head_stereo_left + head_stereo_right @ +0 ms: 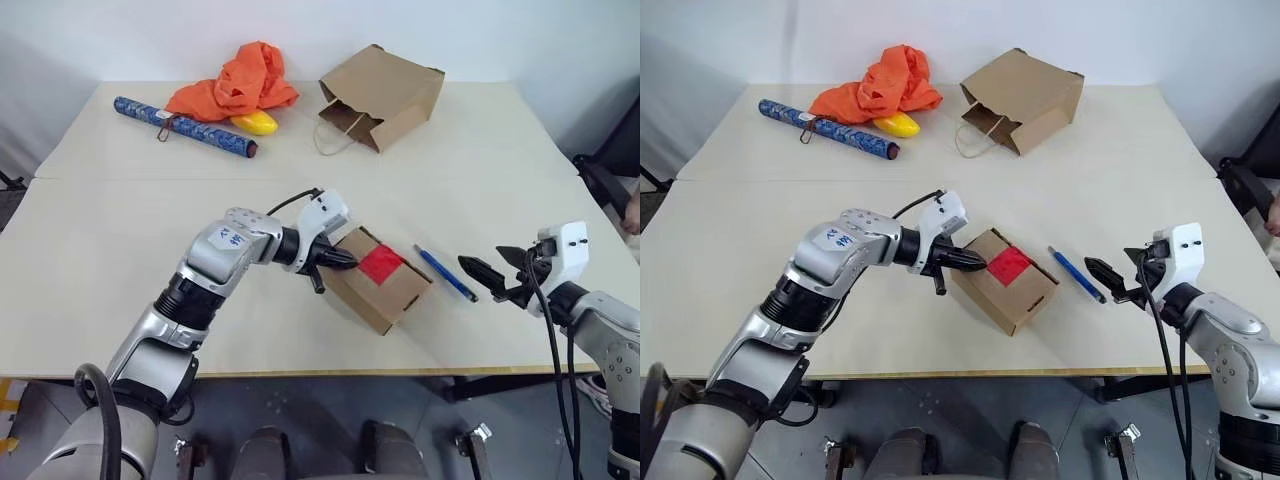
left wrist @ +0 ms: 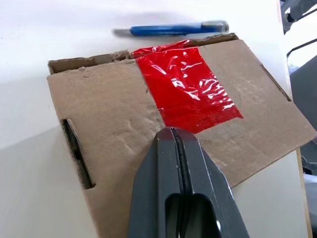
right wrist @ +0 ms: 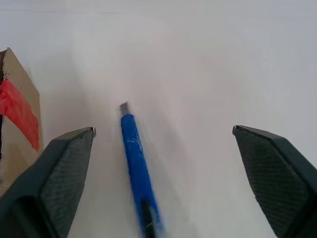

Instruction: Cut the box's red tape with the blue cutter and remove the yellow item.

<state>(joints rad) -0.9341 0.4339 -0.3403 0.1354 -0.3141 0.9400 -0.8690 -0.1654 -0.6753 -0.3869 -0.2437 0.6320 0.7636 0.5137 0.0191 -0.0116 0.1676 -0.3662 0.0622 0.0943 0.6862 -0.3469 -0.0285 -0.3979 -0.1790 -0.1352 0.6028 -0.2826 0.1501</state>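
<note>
Left eye view: the box (image 1: 377,281) with red tape (image 1: 381,264) sits at frame centre, the blue cutter (image 1: 446,274) just right. The left end effector (image 1: 343,260), pinched closed and empty, presses the box.

Right wrist view: the right end effector (image 3: 163,144) gapes wide, empty, above the cutter.

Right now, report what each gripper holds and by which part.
Nothing is held. The left gripper is shut, its tips on the box top beside the red tape. The right gripper is open, the blue cutter lying between its fingers.
</note>
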